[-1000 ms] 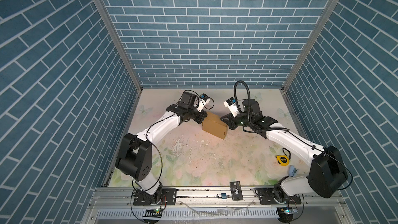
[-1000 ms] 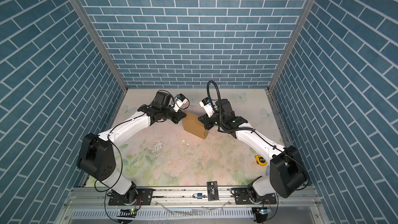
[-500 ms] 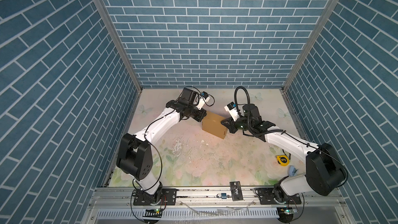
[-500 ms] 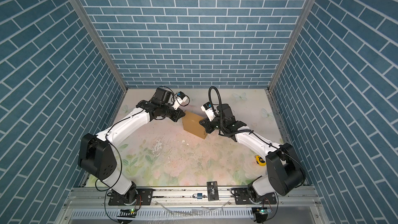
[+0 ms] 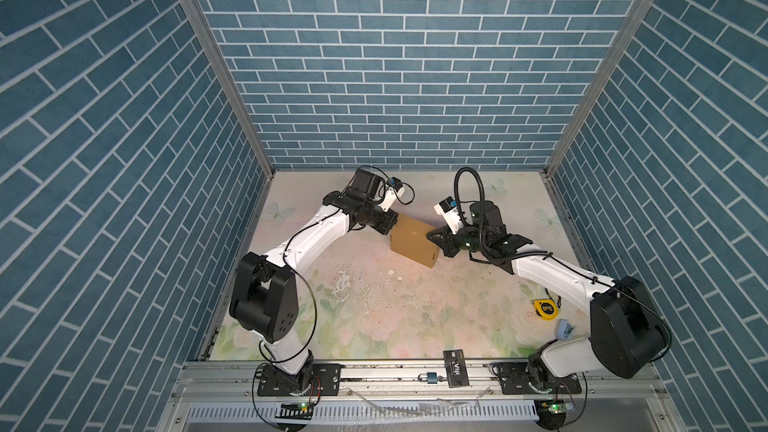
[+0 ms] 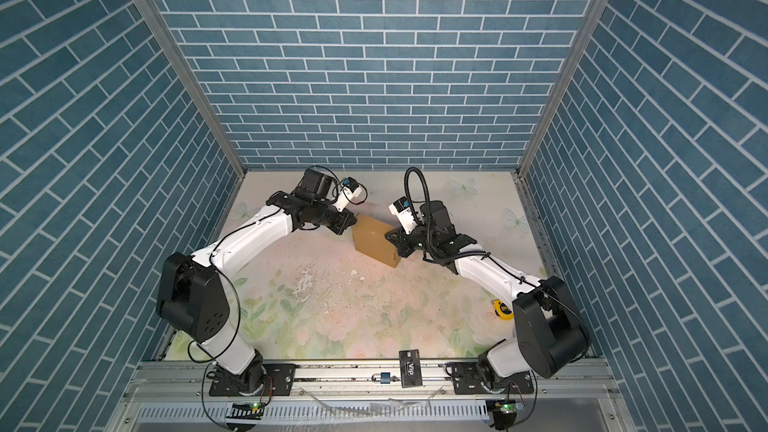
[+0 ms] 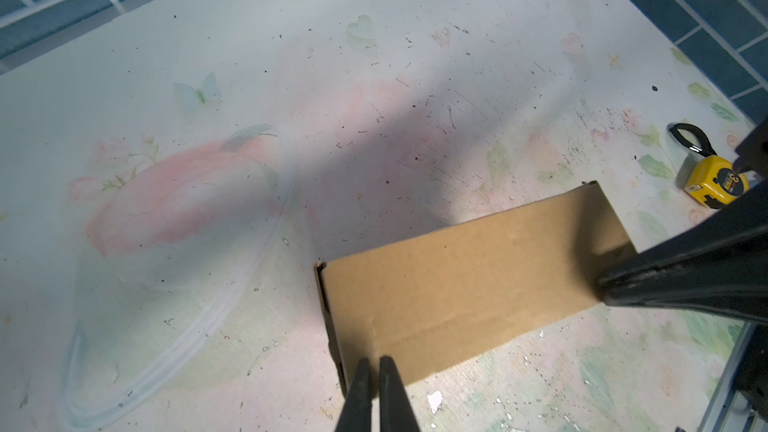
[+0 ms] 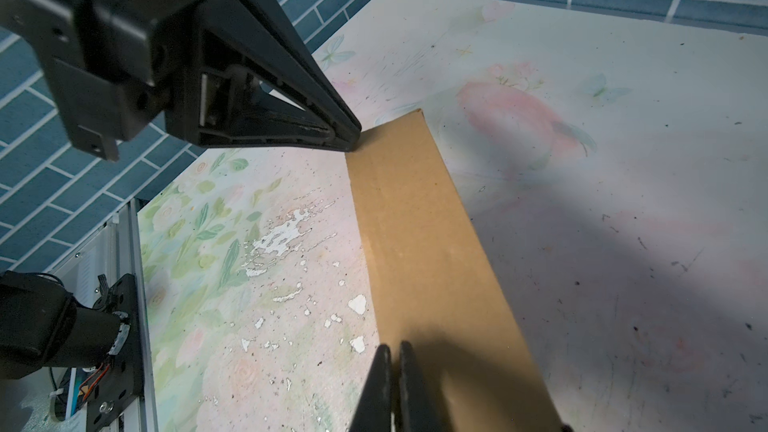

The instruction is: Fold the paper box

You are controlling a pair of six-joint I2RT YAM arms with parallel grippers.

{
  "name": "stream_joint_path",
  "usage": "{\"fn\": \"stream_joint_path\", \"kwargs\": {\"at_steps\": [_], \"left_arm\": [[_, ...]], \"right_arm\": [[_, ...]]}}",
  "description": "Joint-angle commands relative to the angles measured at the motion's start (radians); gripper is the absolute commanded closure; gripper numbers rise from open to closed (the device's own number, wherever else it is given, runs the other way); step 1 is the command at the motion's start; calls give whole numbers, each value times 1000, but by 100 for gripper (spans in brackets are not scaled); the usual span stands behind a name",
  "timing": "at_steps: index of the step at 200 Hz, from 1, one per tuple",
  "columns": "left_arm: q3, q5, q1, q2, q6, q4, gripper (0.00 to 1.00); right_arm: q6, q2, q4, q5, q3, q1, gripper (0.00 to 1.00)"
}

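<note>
Found the paper box (image 5: 413, 243) closed into a flat block near the back middle of the floral surface (image 5: 374, 317), well apart from the yellow tape measure (image 5: 545, 308). Pressed on it from opposite ends. Kept the left end effector (image 7: 374, 363) drawn together with nothing between the jaws, tips on the top face by one short end. Kept the right end effector (image 8: 392, 351) likewise closed and empty, tips at the other end of that face. Could not confirm all tabs tucked home.

Risked, by the look of the hold, a skid or a spin from any uneven push, with only narrow closed tips bearing on smooth cardboard. Risked also slipping a tip off an edge. Risked, too, a dented lid or a sprung flap from too hard a press.

Showed little change against the frames from a second before: same spot and same closed shape for the box, left arm stretched slightly farther toward the back wall, right arm re-posed with its hand slightly lower.
</note>
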Motion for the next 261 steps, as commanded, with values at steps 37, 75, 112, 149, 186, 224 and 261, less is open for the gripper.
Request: {"fn": "stream_joint_path", "kwargs": {"at_steps": [37, 75, 112, 149, 186, 224, 261], "left_arm": [[10, -10, 4, -14, 17, -60, 92], [117, -13, 4, -16, 18, -114, 93], [52, -1, 4, 10, 2, -70, 93], [-14, 7, 2, 53, -13, -33, 93], [-34, 4, 0, 36, -12, -17, 93], [-28, -14, -1, 41, 0, -18, 93], [-39, -14, -3, 26, 5, -16, 93]], "right_arm": [[-50, 20, -157, 65, -34, -12, 91], [-28, 27, -112, 51, -56, -12, 91], [-31, 22, -120, 55, -49, -12, 91], [-22, 20, -116, 56, -52, -11, 91], [-29, 15, -121, 61, -48, -11, 91], [-29, 5, -134, 50, -23, -12, 91], [-26, -68, -201, 60, 68, -12, 91]]}}
